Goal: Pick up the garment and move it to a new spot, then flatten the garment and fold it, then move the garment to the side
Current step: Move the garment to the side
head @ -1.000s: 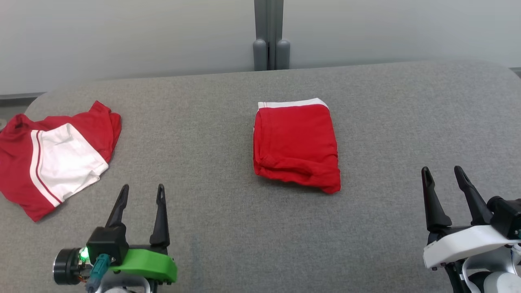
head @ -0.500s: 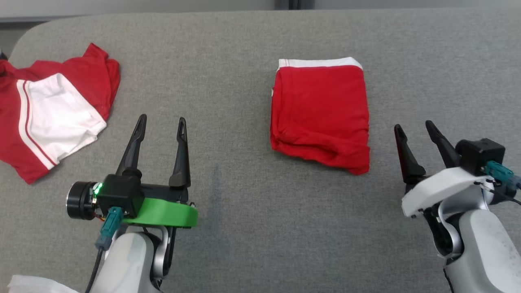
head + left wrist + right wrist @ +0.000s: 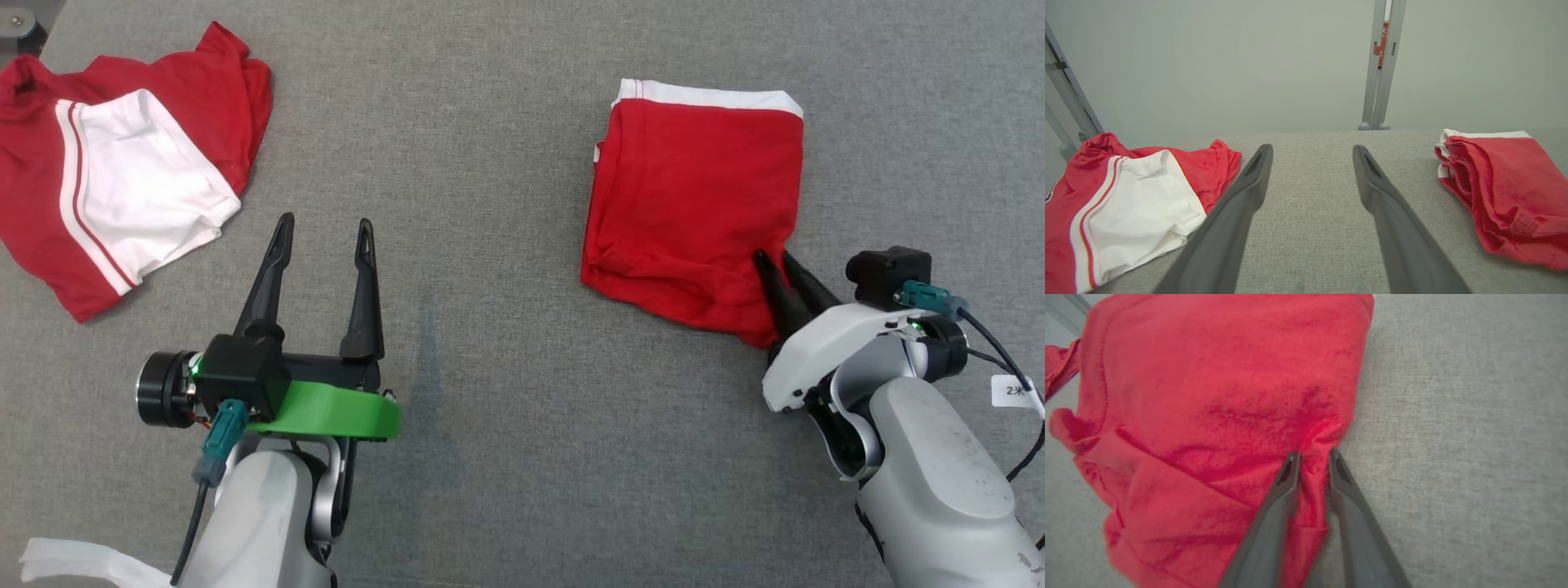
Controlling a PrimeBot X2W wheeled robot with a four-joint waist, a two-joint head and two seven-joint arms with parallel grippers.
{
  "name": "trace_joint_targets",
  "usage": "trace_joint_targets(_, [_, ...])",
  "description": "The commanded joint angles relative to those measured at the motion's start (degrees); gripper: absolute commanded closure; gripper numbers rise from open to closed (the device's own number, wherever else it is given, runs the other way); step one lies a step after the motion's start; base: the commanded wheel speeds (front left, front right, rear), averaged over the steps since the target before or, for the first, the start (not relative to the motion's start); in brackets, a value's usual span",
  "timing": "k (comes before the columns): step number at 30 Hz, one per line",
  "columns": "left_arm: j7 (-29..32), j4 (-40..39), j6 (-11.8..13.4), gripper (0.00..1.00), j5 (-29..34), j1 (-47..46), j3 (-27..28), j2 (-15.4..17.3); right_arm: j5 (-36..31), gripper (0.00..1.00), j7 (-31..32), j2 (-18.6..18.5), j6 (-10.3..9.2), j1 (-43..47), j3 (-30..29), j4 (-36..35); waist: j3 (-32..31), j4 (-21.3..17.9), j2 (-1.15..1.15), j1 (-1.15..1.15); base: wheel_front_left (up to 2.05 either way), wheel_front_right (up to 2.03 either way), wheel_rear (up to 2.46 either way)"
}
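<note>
Since a second ago my right gripper (image 3: 774,260) has gone from open table at the right of the frame to the lower right corner of the folded garment (image 3: 694,196), and its fingers have drawn from wide to narrow. The downward shift of the whole head view is the camera's, not the goods'. Item one, the folded garment: red with a white band along its far edge, lying flat at centre right of the head view, layers stacked, near edge rolled and loose. Risk, as I judge it: only the top layer or two sit in the pinch, so a lift or drag from this one corner could peel the fold open or trail the lower layers. Item two, right gripper, in its wrist view (image 3: 1313,455): jaws narrow, a puckered ridge of red cloth caught between them, tips on the garment's right margin beside bare table (image 3: 490,122). Item three, left gripper (image 3: 325,224): jaws wide, holding nothing, over grey table at lower left. Item four, a second garment (image 3: 122,188): red and white, rumpled, at upper left, well apart.
</note>
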Motion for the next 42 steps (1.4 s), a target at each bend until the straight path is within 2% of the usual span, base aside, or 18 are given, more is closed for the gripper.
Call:
trace_joint_targets(1, [-0.28,-0.34,-0.08,0.0,0.16,-0.62,0.33,-0.03,0.48,1.0,-0.02,-0.52,-0.05,0.56,0.81,1.22,-0.26,-0.49,0.0,0.0,0.0,0.0,0.0])
trace_joint_targets(6, [-0.25,-1.22,-0.41,0.0,0.71,-0.15,1.04,0.5,2.04,1.0,-2.62,-2.11,-0.06,-1.06,2.54,0.47,-0.19,-2.76,0.0,0.0,0.0,0.0,0.0])
trace_joint_targets(11, [-0.25,-2.89,-0.35,0.0,1.47,0.58,1.86,1.73,4.22,1.0,-3.62,-4.51,-0.05,-2.9,5.82,-0.17,1.3,-7.82,0.0,0.0,0.0,0.0,0.0])
trace_joint_targets(16, [-0.13,-5.5,-0.96,0.0,2.69,-0.86,1.17,2.94,6.81,1.0,-4.85,-9.45,-0.05,-4.9,6.99,0.44,4.31,-12.78,0.0,0.0,0.0,0.0,0.0])
trace_joint_targets(20, [1.19,-8.81,-1.83,0.0,3.83,-3.55,-0.3,3.69,8.71,1.0,-5.57,-15.54,-0.05,-7.63,5.83,1.89,8.68,-15.27,0.0,0.0,0.0,0.0,0.0])
trace_joint_targets(28, [3.76,-14.66,-3.62,0.0,5.66,-10.66,-2.8,4.32,11.25,1.0,-7.24,-25.06,-0.05,-15.64,-0.05,8.37,18.79,-16.21,0.0,0.0,0.0,0.0,0.0])
trace_joint_targets(34, [4.45,-16.6,-4.66,0.0,6.88,-14.43,-4.19,4.6,12.21,1.0,-10.76,-28.99,-0.05,-22.39,-5.59,17.51,22.83,-15.88,0.0,0.0,0.0,0.0,0.0])
trace_joint_targets(39, [4.82,-16.82,-5.16,0.0,7.27,-15.34,-5.27,4.92,11.64,1.0,-13.18,-29.31,-0.05,-25.24,-8.15,23.24,23.31,-16.0,0.0,0.0,0.0,0.0,0.0])
trace_joint_targets(40, [4.91,-16.73,-5.09,0.0,7.34,-15.33,-5.35,4.96,11.59,0.74,-13.67,-29.03,-0.05,-25.59,-8.58,24.04,23.18,-16.23,0.0,0.0,0.0,0.0,0.0])
trace_joint_targets(41, [4.93,-16.62,-5.01,0.0,7.28,-15.17,-5.41,4.98,11.38,0.31,-14.0,-28.6,-0.05,-25.67,-8.72,24.56,22.91,-16.46,0.0,0.0,0.0,0.0,0.0])
trace_joint_targets(42, [4.96,-16.45,-4.9,0.0,7.23,-14.84,-5.48,5.02,10.66,0.0,-14.44,-28.46,-0.05,-25.62,-8.97,25.17,22.53,-16.71,0.0,0.0,0.0,0.0,0.0])
